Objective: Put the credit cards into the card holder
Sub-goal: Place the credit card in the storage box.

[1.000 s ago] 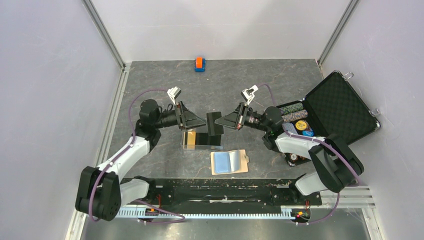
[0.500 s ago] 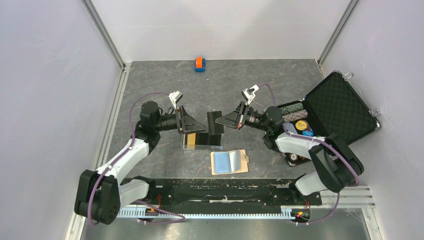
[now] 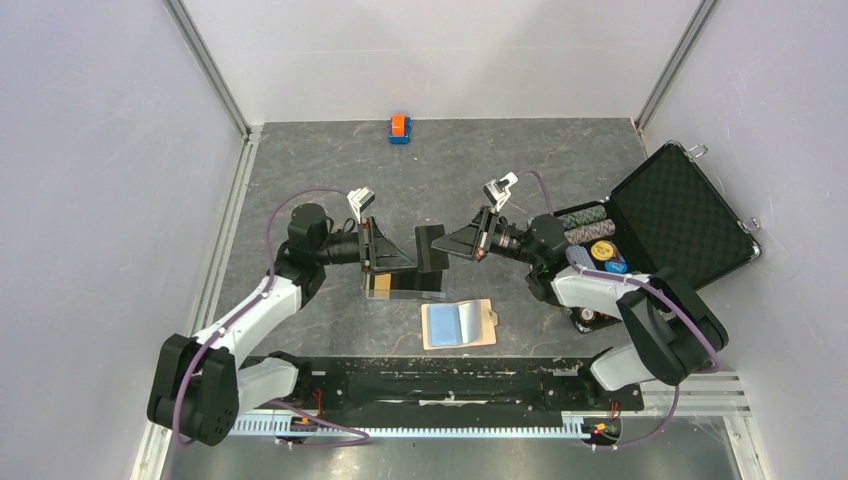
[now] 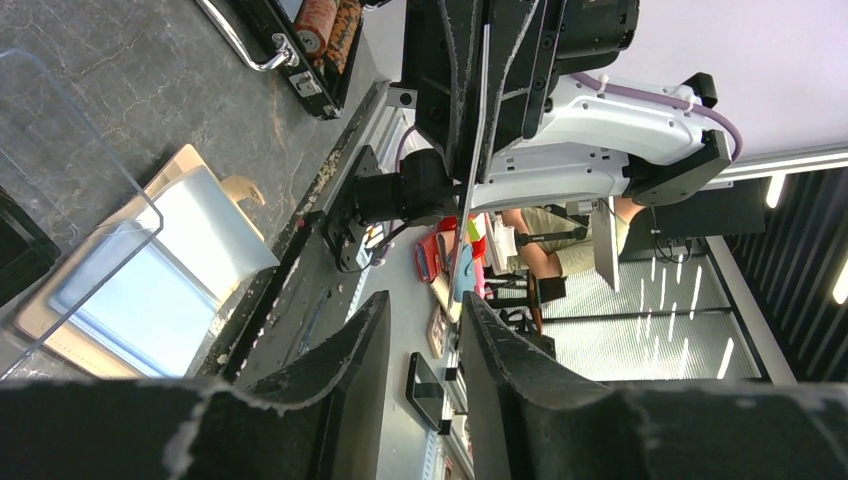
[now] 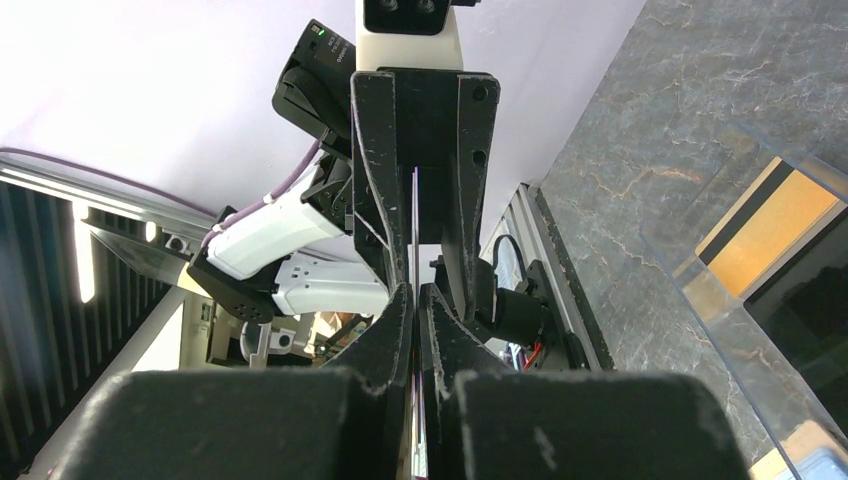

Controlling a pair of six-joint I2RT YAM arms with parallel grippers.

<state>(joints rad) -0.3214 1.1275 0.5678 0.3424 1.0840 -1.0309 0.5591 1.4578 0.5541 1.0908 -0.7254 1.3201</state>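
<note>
Right gripper [image 3: 449,245]: clenched on one end of a black card [image 3: 430,247], which hangs off the table in the gap between my two wrists. Both wrist cameras see it edge-on, so its free end points straight into my left gripper [image 3: 408,260].

Left gripper: jaws apart, one finger on each side of the card's free edge, not pinching it as far as I can see.

Reading: a mid-air handover, probably so the card ends up gripped by its trailing end with the leading edge free for the slot.

Card holder [image 3: 487,322]: flat on the table, below the right gripper and nearer my bases. Its light blue plastic sleeves lie open.

Gold card [image 3: 380,280]: directly beneath the left gripper, inside a clear plastic tray [image 3: 420,290]. Not yet handled.

Risk: closing off-centre would bend or twist the thin card.
</note>
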